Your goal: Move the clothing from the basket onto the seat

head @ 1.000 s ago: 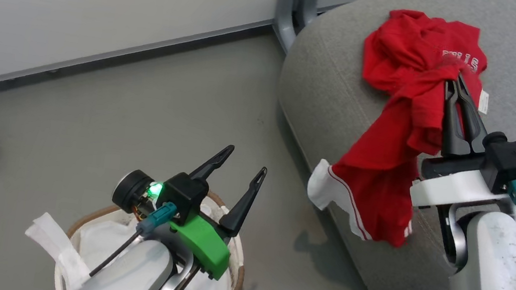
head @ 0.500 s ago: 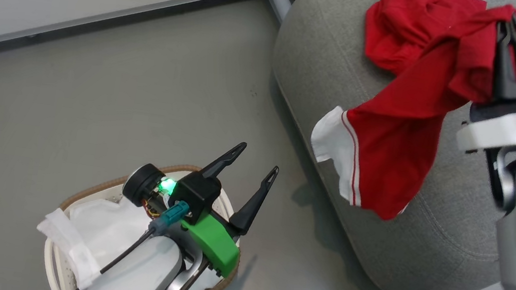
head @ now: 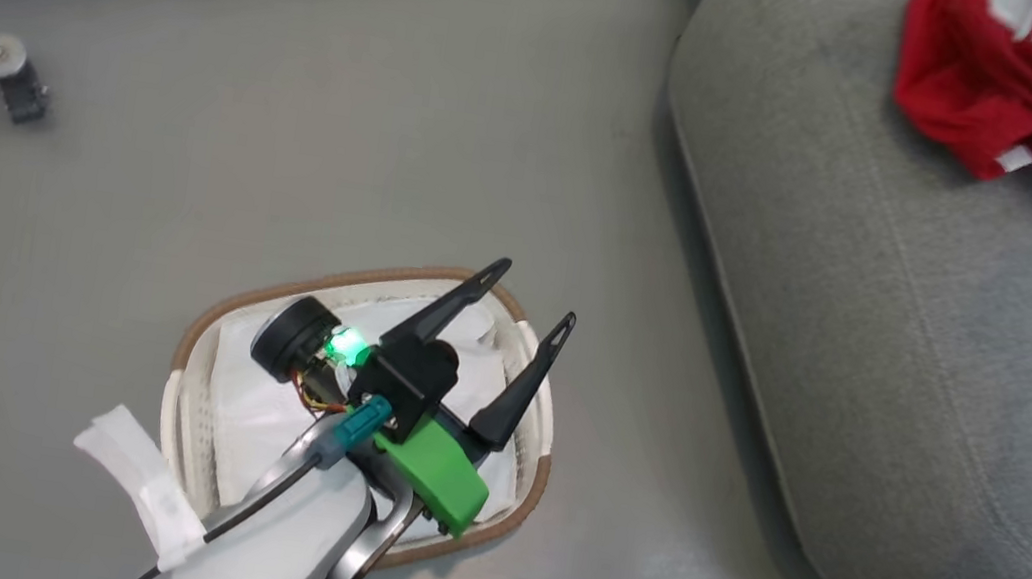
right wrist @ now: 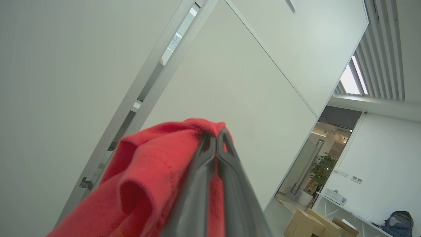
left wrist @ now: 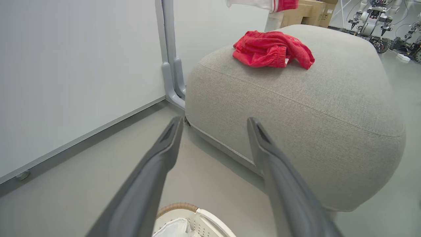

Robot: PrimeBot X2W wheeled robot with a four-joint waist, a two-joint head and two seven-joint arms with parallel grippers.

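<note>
The seat (head: 916, 386) has red clothing (head: 996, 105) on top, and the basket (head: 190, 415) seems to hold just its white lining (head: 254, 394). One more red piece (right wrist: 148, 171) hangs up high, pinched in the right fingers (right wrist: 200, 184), and has yet to go on the seat. The left fingers (left wrist: 158, 164) stand wide apart over the basket.

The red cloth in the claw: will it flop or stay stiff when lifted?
Probably floppy: the red cloth folds and droops around the shut right claw. Likely light too, since one thin pinch holds it.
</note>
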